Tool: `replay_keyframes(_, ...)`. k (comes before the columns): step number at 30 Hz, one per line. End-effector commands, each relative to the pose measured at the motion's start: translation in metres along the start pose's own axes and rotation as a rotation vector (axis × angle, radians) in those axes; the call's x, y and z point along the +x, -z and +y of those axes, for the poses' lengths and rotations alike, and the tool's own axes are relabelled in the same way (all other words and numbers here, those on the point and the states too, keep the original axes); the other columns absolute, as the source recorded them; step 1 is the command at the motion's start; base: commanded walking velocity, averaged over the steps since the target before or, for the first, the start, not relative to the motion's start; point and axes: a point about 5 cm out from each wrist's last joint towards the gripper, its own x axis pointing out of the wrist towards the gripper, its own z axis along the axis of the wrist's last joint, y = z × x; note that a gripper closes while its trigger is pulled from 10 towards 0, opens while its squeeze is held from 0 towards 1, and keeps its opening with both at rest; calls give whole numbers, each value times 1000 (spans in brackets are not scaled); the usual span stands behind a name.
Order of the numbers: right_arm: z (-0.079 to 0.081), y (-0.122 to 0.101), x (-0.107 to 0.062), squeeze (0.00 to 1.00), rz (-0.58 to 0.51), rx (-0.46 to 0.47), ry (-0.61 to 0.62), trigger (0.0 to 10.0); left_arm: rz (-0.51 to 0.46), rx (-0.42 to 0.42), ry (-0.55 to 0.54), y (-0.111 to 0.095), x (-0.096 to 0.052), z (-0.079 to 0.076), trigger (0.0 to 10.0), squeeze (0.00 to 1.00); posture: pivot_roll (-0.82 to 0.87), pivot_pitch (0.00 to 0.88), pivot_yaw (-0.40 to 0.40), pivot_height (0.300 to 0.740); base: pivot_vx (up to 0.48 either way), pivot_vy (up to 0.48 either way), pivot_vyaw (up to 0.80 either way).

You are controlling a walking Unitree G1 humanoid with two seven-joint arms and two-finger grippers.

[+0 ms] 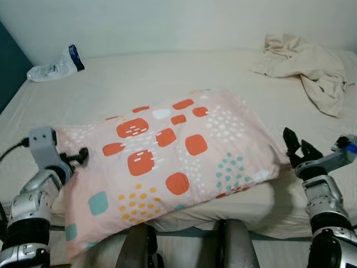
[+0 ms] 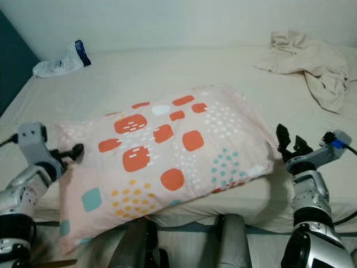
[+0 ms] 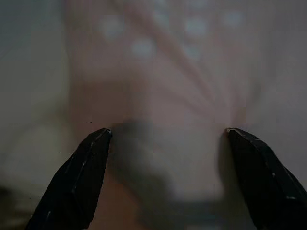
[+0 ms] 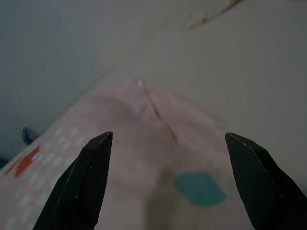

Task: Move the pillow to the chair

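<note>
The pillow (image 1: pixel 167 162) is lying on the bed (image 1: pixel 167 72), and the left gripper (image 1: pixel 82 156) and right gripper (image 1: pixel 295 146) are moving wide open beside its ends, so it might be slipping if they pinch only thin cloth.

You have one patterned pillow (image 1: pixel 167 162) at the bed's (image 1: pixel 167 78) front edge, one crumpled beige cloth (image 1: pixel 307 67) at its far right corner, one plastic bag (image 1: pixel 56 67) at its far left corner.

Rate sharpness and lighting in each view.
Left and right eye views: evenly lit, fairly sharp on the pillow and bed. Left wrist view: dim, fabric blurred, open left gripper crisp. Right wrist view: soft pillow, right gripper sharp.
</note>
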Motion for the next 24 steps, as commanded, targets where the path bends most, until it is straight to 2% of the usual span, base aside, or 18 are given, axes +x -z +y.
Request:
replay_keyframes(1, 3, 13, -2, 0, 42, 44, -20, 10000, 76, -34, 1, 16, -4, 5, 10000, 0, 43, 340, 108, 605, 0, 0, 0)
replay_keyframes(3, 7, 17, 0, 0, 58, 62, -56, 10000, 98, -63, 15, 20, -6, 5, 10000, 0, 47, 347, 106, 605, 0, 0, 0)
replay_keyframes(4, 18, 25, 2, 0, 98, 89, -146, 10000, 140, -104, 38, 26, -9, 6, 10000, 0, 50, 351, 104, 605, 0, 0, 0)
replay_keyframes(9, 28, 36, 4, 0, 159, 95, -223, 10000, 185, -190, 31, 30, -13, 12, 10000, 0, 54, 358, 100, 605, 0, 0, 0)
replay_keyframes(11, 27, 40, 4, 0, 180, 92, -198, 10000, 202, -214, 26, 32, -15, 13, 10000, 0, 53, 362, 95, 605, 0, 0, 0)
replay_keyframes(16, 15, 45, 0, 0, 206, 45, -32, 10000, 244, -233, 30, 38, -21, 12, 10000, 0, 58, 365, 91, 605, 0, 0, 0)
replay_keyframes(21, 6, 41, -3, 0, 183, 4, 39, 10000, 255, -259, 14, 38, -25, 13, 10000, 0, 58, 373, 92, 605, 0, 0, 0)
replay_keyframes(24, 6, 44, -5, 0, 193, -12, 22, 10000, 258, -264, -12, 38, -27, 17, 10000, 0, 55, 373, 92, 605, 0, 0, 0)
